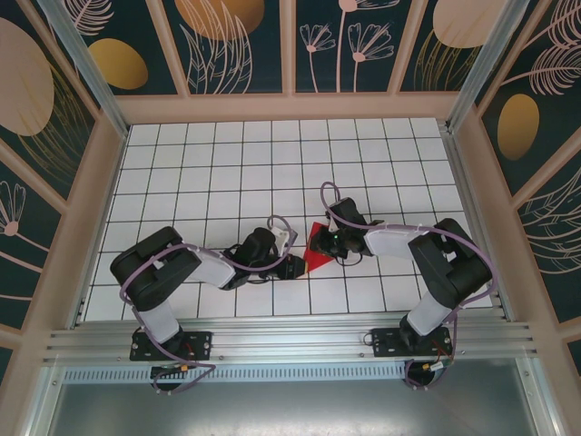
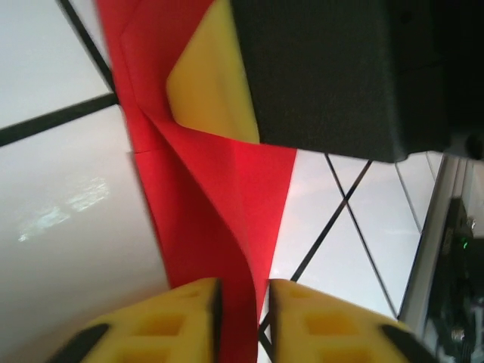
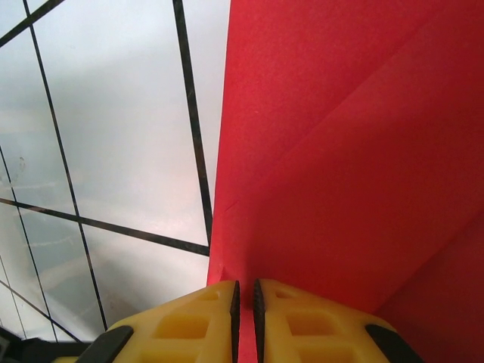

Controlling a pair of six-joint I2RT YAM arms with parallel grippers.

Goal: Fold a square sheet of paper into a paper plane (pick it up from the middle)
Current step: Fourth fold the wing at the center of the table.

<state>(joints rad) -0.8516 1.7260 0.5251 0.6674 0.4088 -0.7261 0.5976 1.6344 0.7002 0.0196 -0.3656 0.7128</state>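
Looking down from the overhead view, I have the thin bright-red square sheet of paper (image 1: 320, 260) sitting just below the middle of the frame, on the glossy white worktop (image 1: 209, 163) with its black grid lines. It reads as a small pointed triangle there, no longer a flat square, wedged between the two black arms.

My left tool (image 1: 295, 266) meets it from the left and my right tool (image 1: 320, 243) from the right, both low over the tiles.

On the left wrist view, the paper (image 2: 219, 227) rises as a matt, smooth band from the bottom centre to the upper left, with a sharp diagonal crease and a soft curl in its lower part. The left tool (image 2: 244, 321) has its ribbed yellow fingers (image 2: 174, 321) slightly apart, the paper running through the gap. At the upper right a matt black block (image 2: 325, 68) with a smooth yellow pad (image 2: 215, 83) lies against the sheet.

On the right wrist view, the paper (image 3: 340, 151) fills the right half in overlapping flat layers, with straight fold lines slanting up to the right. The right tool (image 3: 243, 321) is pinched together on its lower edge.
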